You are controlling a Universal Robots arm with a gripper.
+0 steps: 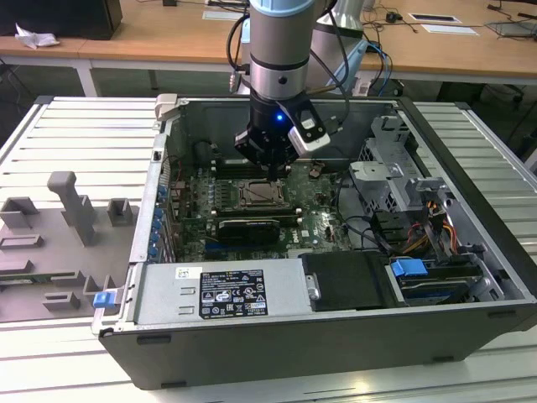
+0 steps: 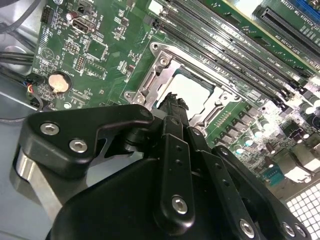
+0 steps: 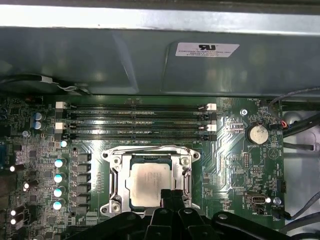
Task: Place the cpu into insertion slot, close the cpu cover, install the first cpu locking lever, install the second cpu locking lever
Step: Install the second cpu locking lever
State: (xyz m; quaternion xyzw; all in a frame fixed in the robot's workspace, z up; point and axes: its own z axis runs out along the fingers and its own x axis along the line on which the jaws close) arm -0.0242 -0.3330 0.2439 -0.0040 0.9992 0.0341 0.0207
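The cpu (image 3: 149, 182), a pale silvery square, lies flat in the insertion slot (image 3: 196, 156) on the green board. The cpu cover (image 3: 116, 184), a silver frame, lies down around the chip with the chip's top showing through its opening. A thin wire lever (image 3: 150, 148) runs along the socket edge nearest the memory slots. My gripper (image 3: 172, 194) hangs just above the chip's near edge, black fingers pressed together, holding nothing. In the second wrist view the fingertips (image 2: 171, 102) stand over the cpu (image 2: 192, 90) and the cover (image 2: 159, 74). In the exterior view my gripper (image 1: 270, 170) hovers right above the socket (image 1: 260, 196).
Long black memory slots (image 3: 135, 120) lie just beyond the socket, with a coin battery (image 3: 258, 133) to one side. A black graphics card (image 1: 247, 228), the power supply (image 1: 226, 290), a drive cage (image 1: 394, 176) and loose cables (image 1: 419, 231) crowd the case. Grey fixtures (image 1: 67, 218) stand outside it.
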